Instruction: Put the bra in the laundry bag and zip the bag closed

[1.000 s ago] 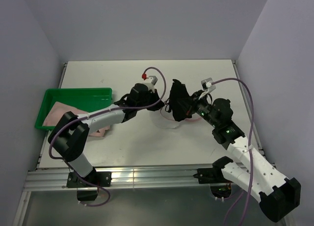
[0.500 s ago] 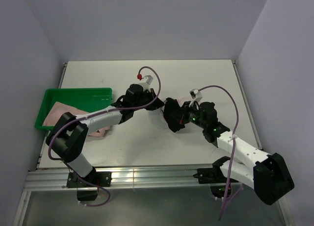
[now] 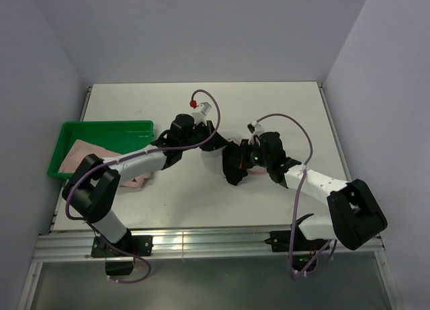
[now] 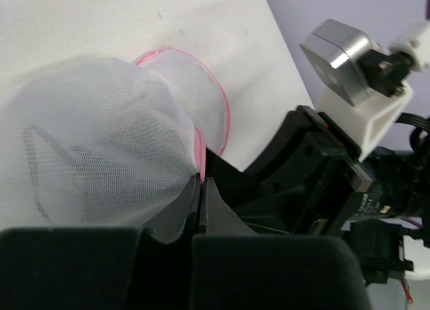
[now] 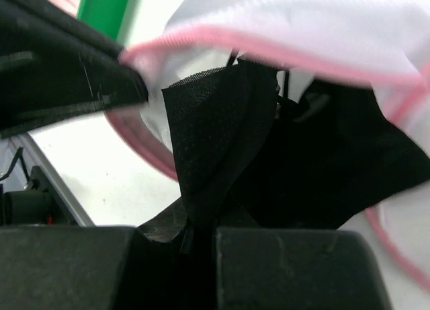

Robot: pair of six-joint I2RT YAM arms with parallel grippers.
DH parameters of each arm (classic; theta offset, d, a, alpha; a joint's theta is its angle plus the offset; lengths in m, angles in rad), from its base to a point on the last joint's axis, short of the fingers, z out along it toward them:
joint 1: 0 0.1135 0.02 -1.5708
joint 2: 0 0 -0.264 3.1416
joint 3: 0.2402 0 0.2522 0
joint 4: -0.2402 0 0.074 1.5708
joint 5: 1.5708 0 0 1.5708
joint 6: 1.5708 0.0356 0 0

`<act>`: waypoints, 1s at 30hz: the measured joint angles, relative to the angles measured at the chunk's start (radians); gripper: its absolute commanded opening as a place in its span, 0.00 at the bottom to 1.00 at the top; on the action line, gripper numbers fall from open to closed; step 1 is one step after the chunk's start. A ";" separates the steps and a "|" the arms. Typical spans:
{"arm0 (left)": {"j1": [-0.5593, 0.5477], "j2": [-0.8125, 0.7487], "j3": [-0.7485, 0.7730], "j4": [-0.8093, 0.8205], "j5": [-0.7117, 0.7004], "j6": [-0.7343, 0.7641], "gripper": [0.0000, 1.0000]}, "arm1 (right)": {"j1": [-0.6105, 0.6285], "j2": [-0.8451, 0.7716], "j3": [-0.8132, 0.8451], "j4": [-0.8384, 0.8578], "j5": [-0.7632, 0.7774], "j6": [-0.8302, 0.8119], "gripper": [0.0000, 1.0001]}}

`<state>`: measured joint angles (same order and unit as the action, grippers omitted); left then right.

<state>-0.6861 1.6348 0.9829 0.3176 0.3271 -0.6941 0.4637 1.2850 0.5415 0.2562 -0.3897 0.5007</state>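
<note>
White see-through mesh forms the laundry bag, a small round pouch with a pink zipper edge. It sits on the table near the middle, between the two grippers. The left gripper is clamped tight on that pink edge. The bra is black, thin and crumpled into hanging folds. The right gripper pinches its fabric right at the bag's mouth, with part of the fabric lying beneath the raised pink rim. Off to the left stands a green tray with pink cloth inside.
</note>
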 measured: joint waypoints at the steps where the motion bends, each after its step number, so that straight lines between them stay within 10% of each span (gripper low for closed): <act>1: -0.001 0.000 0.000 0.008 0.014 0.000 0.00 | 0.002 0.007 0.011 -0.003 -0.007 -0.001 0.00; 10: -0.021 -0.043 -0.066 0.063 0.059 0.002 0.00 | 0.039 0.047 0.065 0.023 0.007 0.085 0.00; 22: -0.119 -0.232 -0.247 0.072 0.059 -0.126 0.00 | 0.193 -0.364 -0.092 0.140 0.606 0.393 0.00; 30: -0.184 -0.250 -0.365 0.293 0.090 -0.319 0.00 | 0.333 -0.287 -0.082 0.010 0.921 0.447 0.00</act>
<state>-0.8703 1.3849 0.6182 0.6106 0.4175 -1.0134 0.7971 0.9977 0.4595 0.2657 0.5316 0.9482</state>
